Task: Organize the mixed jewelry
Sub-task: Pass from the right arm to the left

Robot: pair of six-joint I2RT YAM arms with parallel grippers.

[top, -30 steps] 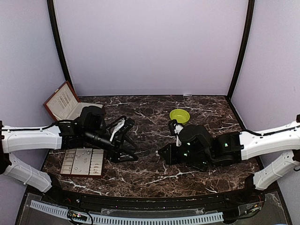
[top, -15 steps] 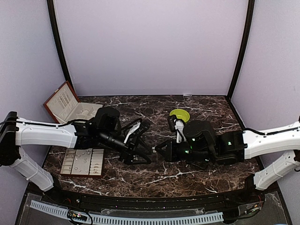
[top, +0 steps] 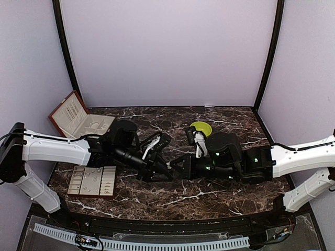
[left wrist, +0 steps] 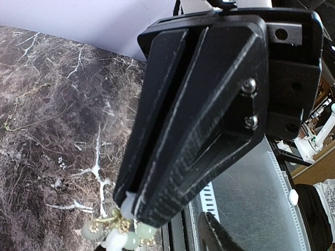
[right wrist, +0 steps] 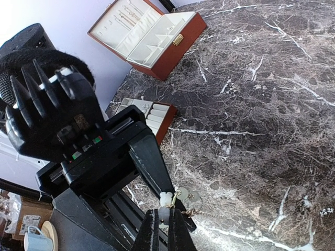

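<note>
No text, label, brand, number or sign can be read on anything in these views.

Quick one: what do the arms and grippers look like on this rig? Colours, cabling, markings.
The left arm and right arm both have white shell links with black joint housings, and thin black cables run along them. The left gripper and right gripper are all black. Their fingers are tapered, ribbed wedges fixed with silver screws. Small green indicator lights glow on the right wrist housing.
</note>
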